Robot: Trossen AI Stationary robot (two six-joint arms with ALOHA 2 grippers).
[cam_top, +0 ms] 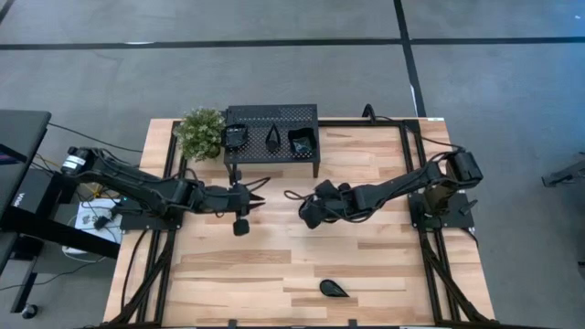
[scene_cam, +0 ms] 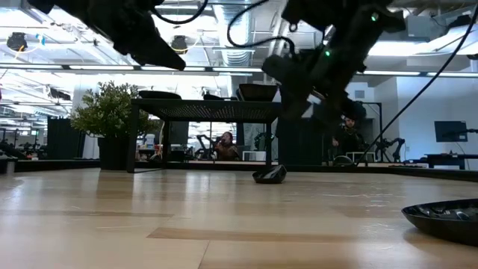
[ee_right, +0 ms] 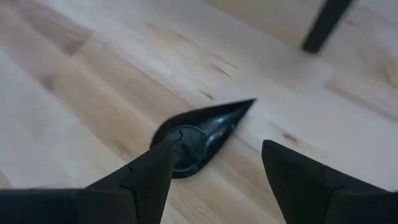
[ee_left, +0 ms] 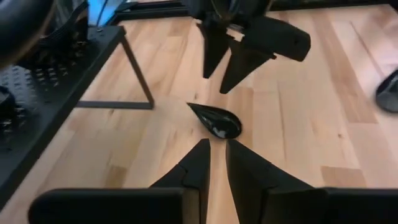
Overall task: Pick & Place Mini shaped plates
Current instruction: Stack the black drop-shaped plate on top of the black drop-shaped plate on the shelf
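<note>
**Teardrop plate on table between both hands**

We see a teardrop mini plate [ee_left: 216, 120] lying flat on the table [cam_top: 274, 265], just in front of the rack [cam_top: 271, 137], between the two hands and untouched. Right hand [ee_right: 217, 165] hovers just above it, fingers spread wide, the plate's round end under one fingertip. Left hand [ee_left: 214, 149] sits just short of it, fingers narrowed to a slim gap, holding nothing. Second teardrop plate [cam_top: 334, 289] lies at the table's near edge, well apart. More plates [cam_top: 302, 140] are on the rack, beside the plant [cam_top: 201, 132].
</note>
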